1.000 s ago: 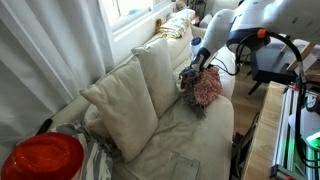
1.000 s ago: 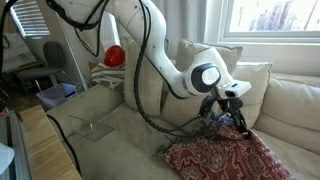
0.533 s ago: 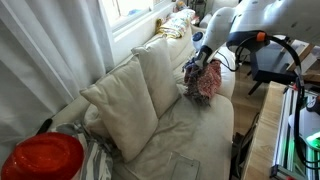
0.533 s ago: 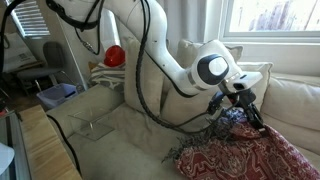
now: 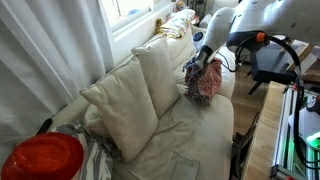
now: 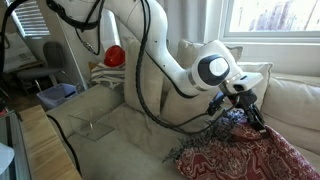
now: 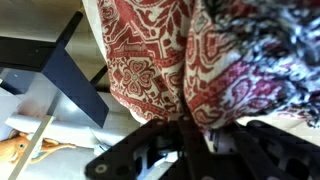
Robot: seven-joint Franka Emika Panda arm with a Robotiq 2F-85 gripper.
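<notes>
My gripper (image 6: 234, 106) is shut on a red and cream patterned cloth (image 6: 238, 152) with a dark fringe. It holds one edge lifted above the beige sofa seat (image 6: 110, 120), and the rest drapes down onto the cushion. In an exterior view the cloth (image 5: 203, 82) hangs from the gripper (image 5: 203, 62) beside a cream back pillow (image 5: 160, 70). In the wrist view the cloth (image 7: 160, 50) fills much of the frame and its folds are pinched between the dark fingers (image 7: 195, 135).
Two cream pillows (image 5: 120, 105) lean on the sofa back under a window with white curtains (image 5: 50, 50). A red round object (image 5: 42, 158) sits on the near sofa arm. A clear tray (image 6: 88, 126) lies on the seat. A desk edge (image 5: 270, 130) stands beside the sofa.
The gripper rose and moved along the sofa with the cloth, lifting the held edge higher. In the last half second the gripper moved only a little.
</notes>
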